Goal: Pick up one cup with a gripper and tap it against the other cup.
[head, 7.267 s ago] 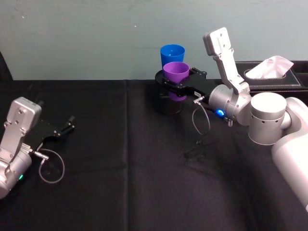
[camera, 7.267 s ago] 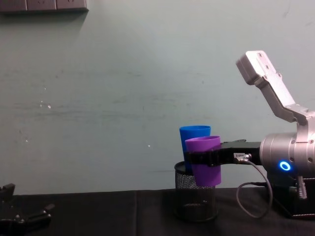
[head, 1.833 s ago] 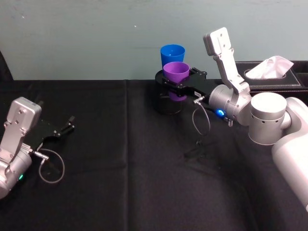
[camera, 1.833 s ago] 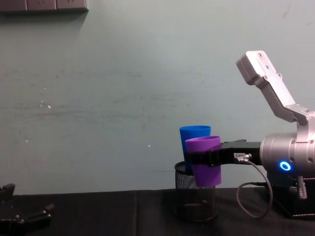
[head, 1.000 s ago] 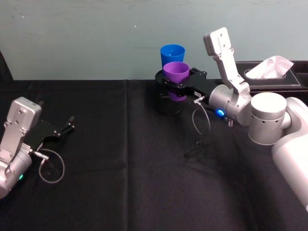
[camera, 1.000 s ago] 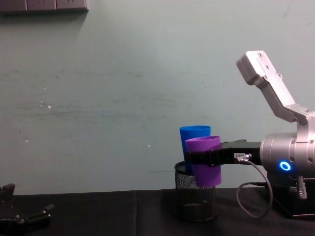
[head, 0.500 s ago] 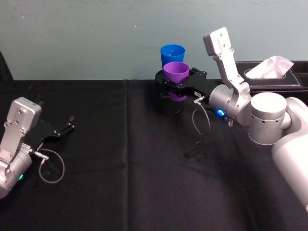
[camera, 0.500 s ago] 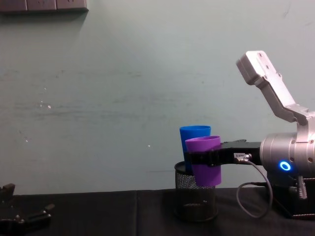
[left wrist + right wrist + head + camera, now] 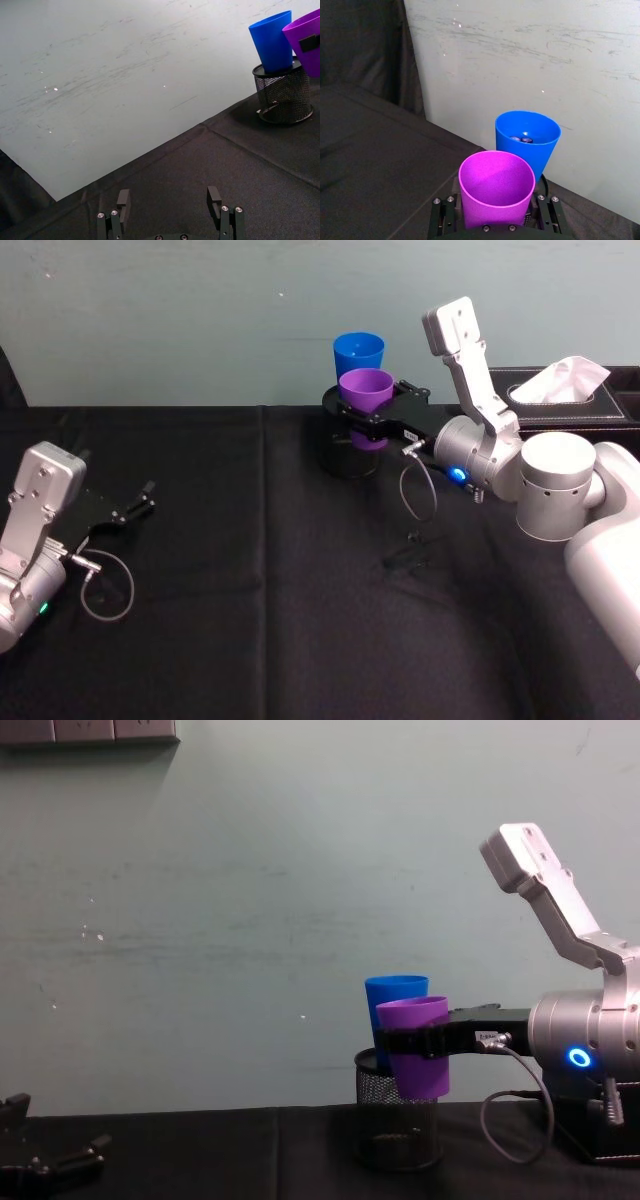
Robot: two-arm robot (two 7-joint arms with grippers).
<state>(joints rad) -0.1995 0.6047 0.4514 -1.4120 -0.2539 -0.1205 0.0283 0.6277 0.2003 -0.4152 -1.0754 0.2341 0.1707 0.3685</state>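
Observation:
My right gripper (image 9: 368,412) is shut on the purple cup (image 9: 364,390), holding it upright in the air at the back middle of the table. Its black fingers (image 9: 400,1042) clamp the purple cup (image 9: 418,1075) around its waist. The blue cup (image 9: 358,348) stands just behind it, on top of an upturned black mesh pen holder (image 9: 345,458). In the right wrist view the purple cup (image 9: 496,185) sits right against the blue cup (image 9: 527,132); I cannot tell whether they touch. My left gripper (image 9: 140,502) is open above the cloth at the far left.
A black tissue box (image 9: 565,410) with a white tissue stands at the back right, behind my right arm. The table is covered in black cloth (image 9: 260,620), and a pale green wall (image 9: 250,920) rises close behind the cups.

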